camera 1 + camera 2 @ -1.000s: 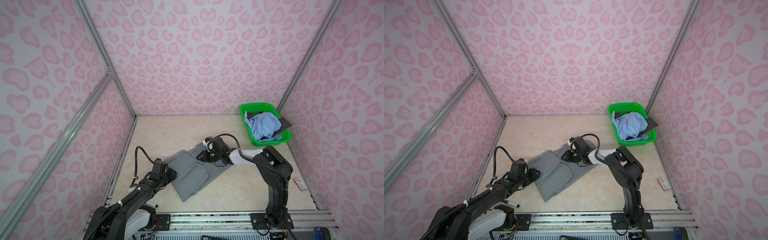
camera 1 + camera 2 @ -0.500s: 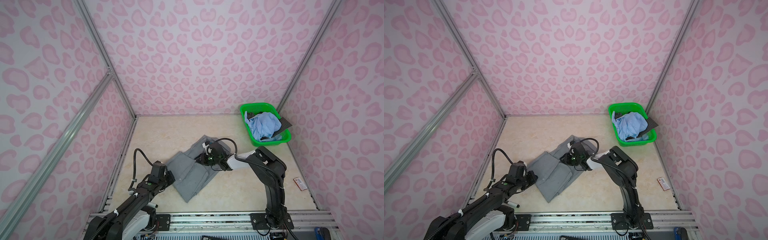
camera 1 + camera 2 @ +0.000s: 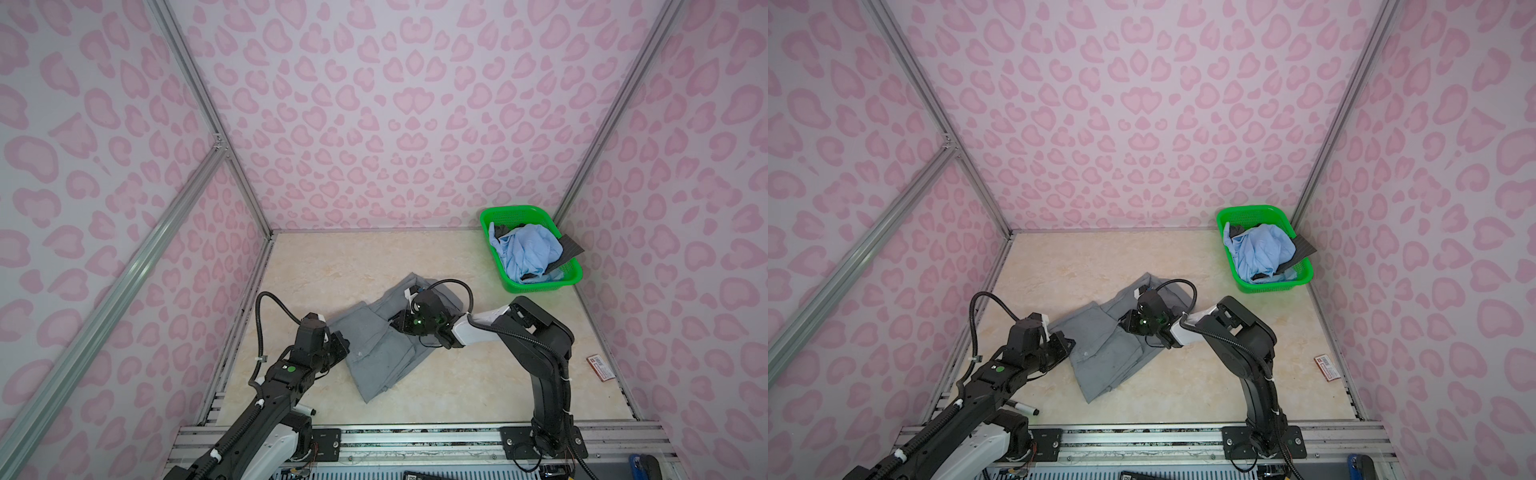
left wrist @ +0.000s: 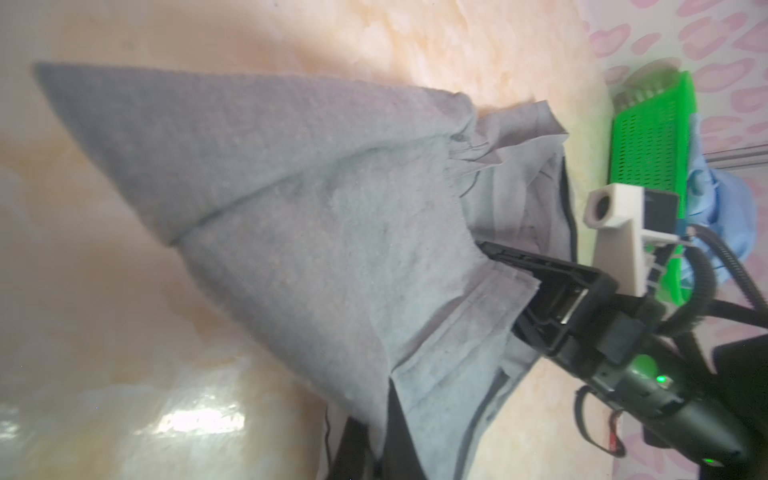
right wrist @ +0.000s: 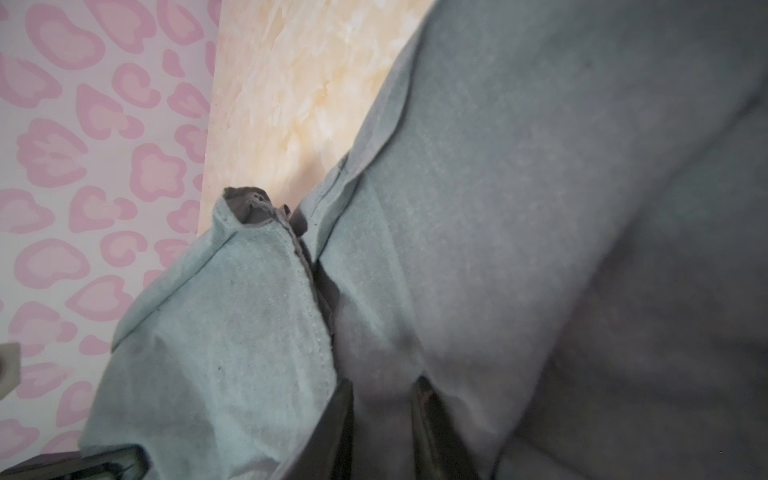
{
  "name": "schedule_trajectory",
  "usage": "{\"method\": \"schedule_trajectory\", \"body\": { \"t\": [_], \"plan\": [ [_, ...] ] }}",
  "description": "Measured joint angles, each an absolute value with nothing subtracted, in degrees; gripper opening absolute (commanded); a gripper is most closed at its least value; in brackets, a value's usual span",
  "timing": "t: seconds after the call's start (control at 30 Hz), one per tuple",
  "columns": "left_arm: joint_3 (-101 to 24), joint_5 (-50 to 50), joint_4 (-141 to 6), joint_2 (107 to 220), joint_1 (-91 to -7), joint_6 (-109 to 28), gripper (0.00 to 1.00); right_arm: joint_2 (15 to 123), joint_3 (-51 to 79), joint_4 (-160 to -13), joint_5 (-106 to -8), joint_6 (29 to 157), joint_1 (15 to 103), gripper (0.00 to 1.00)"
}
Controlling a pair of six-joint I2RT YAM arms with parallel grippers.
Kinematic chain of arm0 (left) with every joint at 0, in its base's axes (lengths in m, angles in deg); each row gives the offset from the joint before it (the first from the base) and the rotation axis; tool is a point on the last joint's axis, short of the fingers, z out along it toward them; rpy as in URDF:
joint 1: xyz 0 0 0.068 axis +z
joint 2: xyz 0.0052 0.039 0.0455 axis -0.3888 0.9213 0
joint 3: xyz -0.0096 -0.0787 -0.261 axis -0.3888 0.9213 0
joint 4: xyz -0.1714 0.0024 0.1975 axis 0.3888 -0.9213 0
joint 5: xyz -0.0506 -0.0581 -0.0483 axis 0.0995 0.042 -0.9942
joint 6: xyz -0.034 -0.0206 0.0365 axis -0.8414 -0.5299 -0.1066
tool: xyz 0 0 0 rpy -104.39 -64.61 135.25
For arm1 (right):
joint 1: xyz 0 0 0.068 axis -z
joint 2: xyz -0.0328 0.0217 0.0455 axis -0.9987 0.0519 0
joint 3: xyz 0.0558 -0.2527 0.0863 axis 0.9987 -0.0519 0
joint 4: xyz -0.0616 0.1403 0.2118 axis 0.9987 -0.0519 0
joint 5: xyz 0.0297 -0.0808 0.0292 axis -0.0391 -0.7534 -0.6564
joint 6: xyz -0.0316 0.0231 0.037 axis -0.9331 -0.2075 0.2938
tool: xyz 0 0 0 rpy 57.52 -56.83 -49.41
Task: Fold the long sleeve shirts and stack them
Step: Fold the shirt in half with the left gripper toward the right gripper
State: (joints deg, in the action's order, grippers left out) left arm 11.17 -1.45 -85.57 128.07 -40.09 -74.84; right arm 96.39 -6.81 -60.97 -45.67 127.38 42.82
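A mid-grey long sleeve shirt (image 3: 374, 357) (image 3: 1104, 357) lies partly folded in the middle of the table. My left gripper (image 3: 343, 338) (image 3: 1069, 343) is at its left edge. In the left wrist view the gripper (image 4: 374, 440) is shut on the grey cloth (image 4: 311, 208), which rises from the jaws. My right gripper (image 3: 397, 322) (image 3: 1125, 322) sits on the shirt's far right part. In the right wrist view it (image 5: 382, 395) is partly open over the shirt (image 5: 498, 208). A light blue shirt (image 3: 525, 249) (image 3: 1260, 249) and a dark charcoal one (image 3: 569, 249) (image 3: 1304, 248) lie crumpled in the basket.
The green basket (image 3: 569, 278) (image 3: 1304, 278) stands at the back right corner, also in the left wrist view (image 4: 648, 137). A small red packet (image 3: 600, 366) (image 3: 1327, 366) lies near the right wall. A marker pen (image 3: 305, 410) (image 3: 1023, 408) lies beside the left arm's base.
My left gripper has closed on the shirt's left edge. My right gripper has lowered slightly over the shirt.
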Motion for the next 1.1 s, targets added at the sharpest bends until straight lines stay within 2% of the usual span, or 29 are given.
{"method": "schedule_trajectory", "body": {
  "t": [0.4,1.1],
  "plan": [
    [-1.4,-2.7,-89.9,130.6,-40.7,-78.7,0.04,98.7,-2.9,-62.5,-47.8,128.7,38.9,0.27],
    [-23.1,5.2,-95.7,154.0,-54.1,-82.5,0.04,100.6,3.5,-69.1,-49.5,129.0,33.3,0.27]
  ]
}}
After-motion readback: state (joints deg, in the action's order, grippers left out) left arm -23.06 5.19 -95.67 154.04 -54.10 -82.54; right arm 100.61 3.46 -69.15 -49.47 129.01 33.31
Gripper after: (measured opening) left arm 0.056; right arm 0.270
